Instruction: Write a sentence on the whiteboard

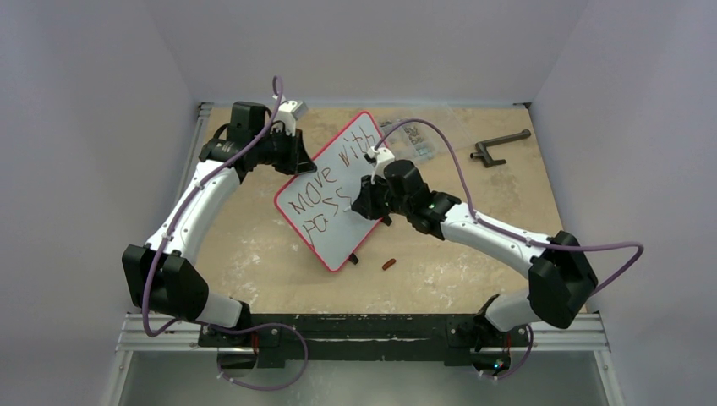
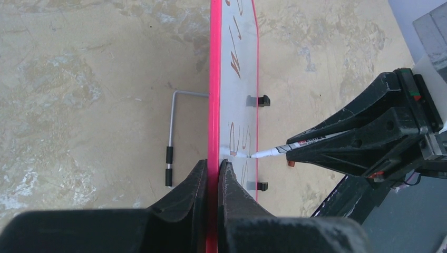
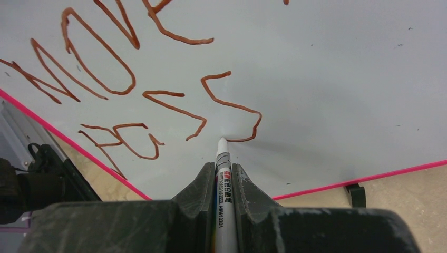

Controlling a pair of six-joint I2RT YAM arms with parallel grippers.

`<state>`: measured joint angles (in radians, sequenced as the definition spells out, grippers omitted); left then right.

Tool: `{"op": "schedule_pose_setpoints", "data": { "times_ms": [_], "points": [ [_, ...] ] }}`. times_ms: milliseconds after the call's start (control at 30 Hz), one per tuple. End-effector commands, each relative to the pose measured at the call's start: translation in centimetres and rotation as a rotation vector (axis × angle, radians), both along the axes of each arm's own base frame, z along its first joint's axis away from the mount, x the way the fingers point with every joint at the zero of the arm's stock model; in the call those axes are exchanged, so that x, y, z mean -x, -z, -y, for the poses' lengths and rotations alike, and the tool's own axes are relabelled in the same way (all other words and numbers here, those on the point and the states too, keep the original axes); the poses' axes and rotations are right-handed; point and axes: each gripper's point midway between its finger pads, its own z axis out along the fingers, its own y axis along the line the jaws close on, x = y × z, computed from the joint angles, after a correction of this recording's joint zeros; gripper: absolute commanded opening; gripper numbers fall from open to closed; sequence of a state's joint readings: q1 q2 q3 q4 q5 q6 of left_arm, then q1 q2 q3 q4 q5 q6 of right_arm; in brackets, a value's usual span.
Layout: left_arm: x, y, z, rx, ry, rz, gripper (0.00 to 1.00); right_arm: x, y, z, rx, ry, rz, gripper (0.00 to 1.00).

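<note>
The left pincer (image 2: 212,166) is clamped tight on the whiteboard (image 1: 345,241) at its ten o'clock edge, mid-table. The right pincer (image 3: 222,167) grips a marker (image 3: 225,211), its tip touching the board at the last S of the sentence (image 1: 325,190), four o'clock of the board's middle.

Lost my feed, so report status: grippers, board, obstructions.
Left gripper shut on whiteboard rim. Right gripper shut on marker, tip touching it. Sentence at "MOVE WITH PASS". Nothing in the way.
</note>
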<state>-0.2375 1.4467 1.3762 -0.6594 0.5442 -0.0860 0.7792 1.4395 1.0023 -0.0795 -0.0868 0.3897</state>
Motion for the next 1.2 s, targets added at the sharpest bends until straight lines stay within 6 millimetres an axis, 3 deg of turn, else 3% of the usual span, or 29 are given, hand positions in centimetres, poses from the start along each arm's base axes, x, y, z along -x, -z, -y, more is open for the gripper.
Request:
{"op": "schedule_pose_setpoints", "data": {
  "times_ms": [0, 200, 367, 567, 1000, 1167],
  "points": [
    [-0.4, -0.5, -1.1, -0.076, -0.019, 0.067, 0.00, 0.1, -4.6, -0.9, -0.119, -0.020, 0.086, 0.00],
    [-0.4, -0.5, -1.1, -0.076, -0.019, 0.068, 0.00, -0.1, -6.3, 0.2, -0.144, 0.037, 0.124, 0.00],
    [-0.3, -0.6, -1.1, -0.075, -0.018, 0.068, 0.00, -1.4, -8.0, 2.0, -0.152, 0.147, 0.178, 0.00],
    [-0.3, -0.6, -1.1, -0.072, -0.018, 0.069, 0.00, -2.9, -8.0, 3.5, -0.130, 0.243, 0.186, 0.00],
    [-0.4, -0.6, -1.0, -0.071, -0.015, 0.068, 0.00, -4.5, -7.3, 2.3, -0.129, 0.238, 0.163, 0.00],
    [-0.4, -0.6, -1.0, -0.070, -0.015, 0.068, 0.00, -5.4, -8.0, 1.9, -0.146, 0.244, 0.180, 0.00]
  ]
}}
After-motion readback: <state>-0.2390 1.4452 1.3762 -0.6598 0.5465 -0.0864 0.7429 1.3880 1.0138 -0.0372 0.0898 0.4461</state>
